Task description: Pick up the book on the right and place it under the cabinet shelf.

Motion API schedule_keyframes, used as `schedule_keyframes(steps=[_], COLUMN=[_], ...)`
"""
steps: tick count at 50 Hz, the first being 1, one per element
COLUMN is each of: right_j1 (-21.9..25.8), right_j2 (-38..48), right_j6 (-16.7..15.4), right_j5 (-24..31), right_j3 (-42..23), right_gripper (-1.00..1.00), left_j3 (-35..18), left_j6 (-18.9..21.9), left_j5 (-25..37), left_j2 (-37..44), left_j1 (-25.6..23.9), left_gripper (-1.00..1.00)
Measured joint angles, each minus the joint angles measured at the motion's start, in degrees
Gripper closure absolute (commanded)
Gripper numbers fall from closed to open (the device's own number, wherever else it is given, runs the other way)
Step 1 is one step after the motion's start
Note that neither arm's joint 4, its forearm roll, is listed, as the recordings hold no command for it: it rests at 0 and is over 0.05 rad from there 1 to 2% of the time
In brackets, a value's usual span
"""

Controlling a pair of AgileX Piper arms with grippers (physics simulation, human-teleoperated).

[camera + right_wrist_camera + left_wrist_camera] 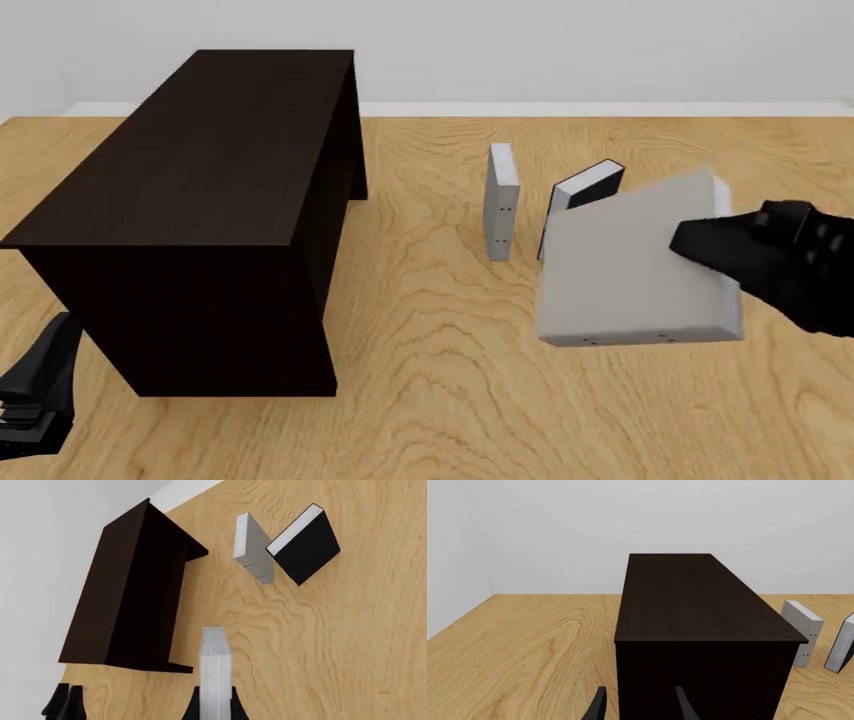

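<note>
The book point(638, 266), light grey with tiny dark dots on its spine, hangs tilted above the table at the right. My right gripper point(705, 246) is shut on its right edge. In the right wrist view the book's edge point(215, 666) runs out from between the fingers point(237, 709). The cabinet shelf point(200, 170) is dark brown and stands at the left, well apart from the book; it also shows in both wrist views point(694, 605) point(127, 595). My left gripper point(34, 400) sits low at the cabinet's near left corner, open and empty, with its fingers point(684, 705) just in front of the side panel.
A second grey book point(501, 200) stands upright mid-table, and a black book with white page edges point(583, 192) leans just to its right, behind the held book. Both also show in the right wrist view point(252, 547) point(307, 545). A white wall closes the table's far edge.
</note>
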Motion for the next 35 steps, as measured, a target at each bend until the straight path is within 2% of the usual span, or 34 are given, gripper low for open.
schedule_keyframes(steps=[17, 35], right_j1=[7.28, 8.08], right_j2=[1.48, 13.48], right_j6=[9.57, 14.6], right_j5=[-15.95, -34.41], right_j3=[9.73, 14.44], right_gripper=[1.0, 1.0], left_j3=[0.0, 0.0], left_j6=[0.0, 0.0], left_j5=[0.0, 0.0], left_j2=[0.0, 0.0], left_j1=[0.0, 0.0], left_gripper=[-1.0, -1.0])
